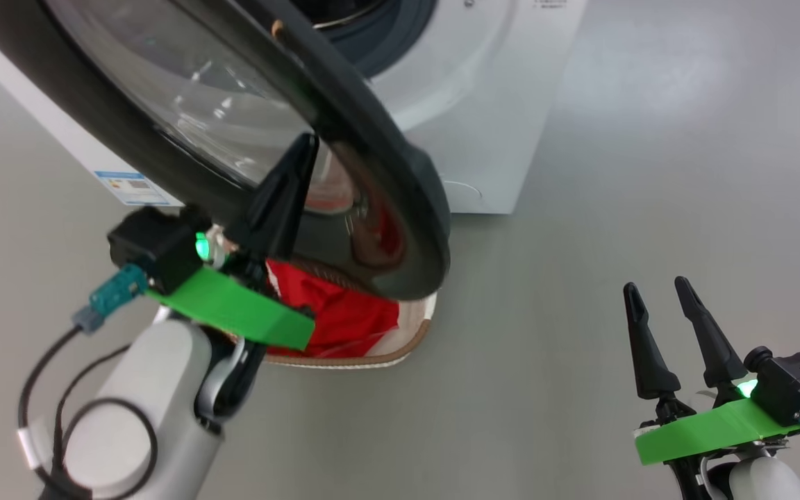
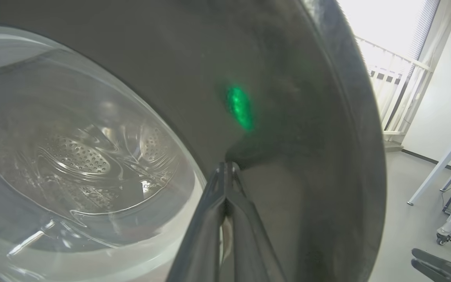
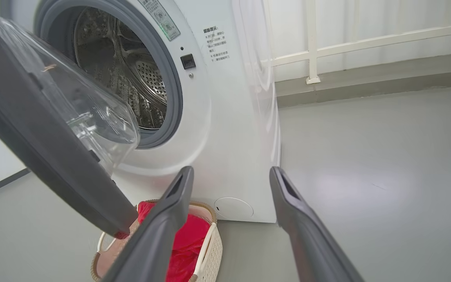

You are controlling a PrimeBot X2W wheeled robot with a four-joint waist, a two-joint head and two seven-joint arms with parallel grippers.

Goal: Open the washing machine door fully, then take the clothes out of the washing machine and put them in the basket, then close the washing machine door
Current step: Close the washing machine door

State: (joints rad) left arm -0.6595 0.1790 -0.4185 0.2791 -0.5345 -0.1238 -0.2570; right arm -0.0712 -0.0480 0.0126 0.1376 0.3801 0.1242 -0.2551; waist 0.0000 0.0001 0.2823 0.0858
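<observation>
against washing machine door (image 1: 386,160), left fingers (image 1: 282,201) pressed together, upraised

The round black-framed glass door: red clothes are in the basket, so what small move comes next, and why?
Probably the shut left gripper should push the black-framed door towards the white washing machine. Its tips meet the door's outer face, the red fabric clothes lie in the cream plastic basket, and the steel drum looks empty.

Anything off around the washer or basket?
Nothing stands out. The red clothes lie inside the basket, under the edge of the partly open washing machine door. No fabric on the visible floor, and the drum looks empty.
</observation>
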